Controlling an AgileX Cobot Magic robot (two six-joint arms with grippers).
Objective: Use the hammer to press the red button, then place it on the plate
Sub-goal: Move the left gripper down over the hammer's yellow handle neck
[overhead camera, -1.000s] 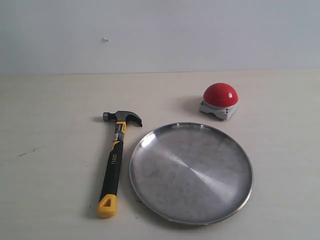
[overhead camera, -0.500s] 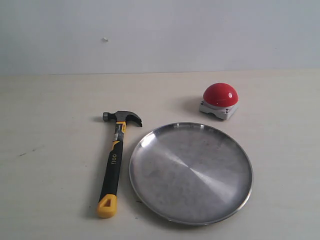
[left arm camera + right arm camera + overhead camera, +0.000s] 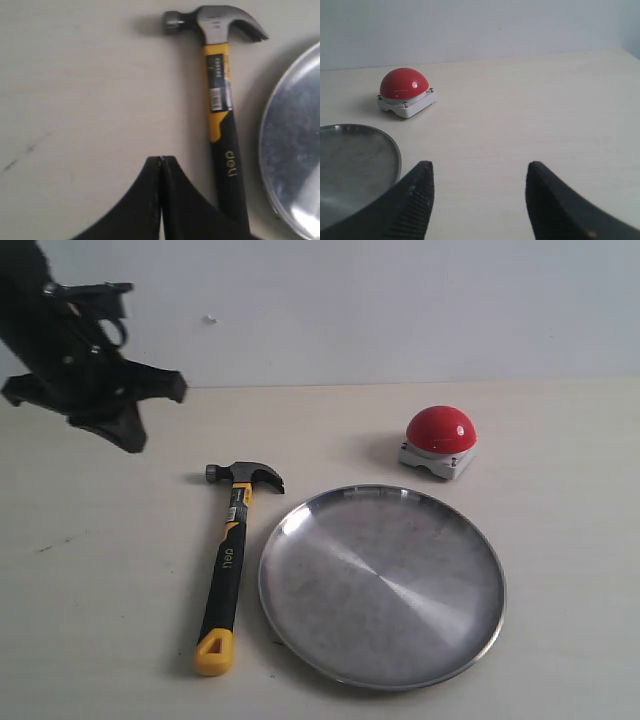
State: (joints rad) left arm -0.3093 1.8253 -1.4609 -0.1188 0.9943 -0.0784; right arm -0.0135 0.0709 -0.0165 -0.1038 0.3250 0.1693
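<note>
The hammer [image 3: 228,562] lies flat on the table, dark head away from the camera and yellow end near the front edge. Just to its right sits the silver plate [image 3: 380,585], with nothing on it. The red button [image 3: 441,430] stands on its grey base behind the plate. My left gripper [image 3: 125,435] hangs shut and holding nothing above the table, up and to the left of the hammer's head. In the left wrist view the hammer [image 3: 222,100] and the plate [image 3: 295,150] lie beyond the left gripper [image 3: 161,159]. My right gripper [image 3: 480,167] is open over bare table, with the button [image 3: 404,84] and the plate [image 3: 350,160] ahead.
The pale wooden tabletop [image 3: 90,570] runs back to a plain white wall [image 3: 350,310]. A faint dark scuff [image 3: 55,543] marks the table to the left of the hammer.
My left arm has come into the exterior view at the upper left, where no arm showed before. The hammer, plate and button have not moved.
</note>
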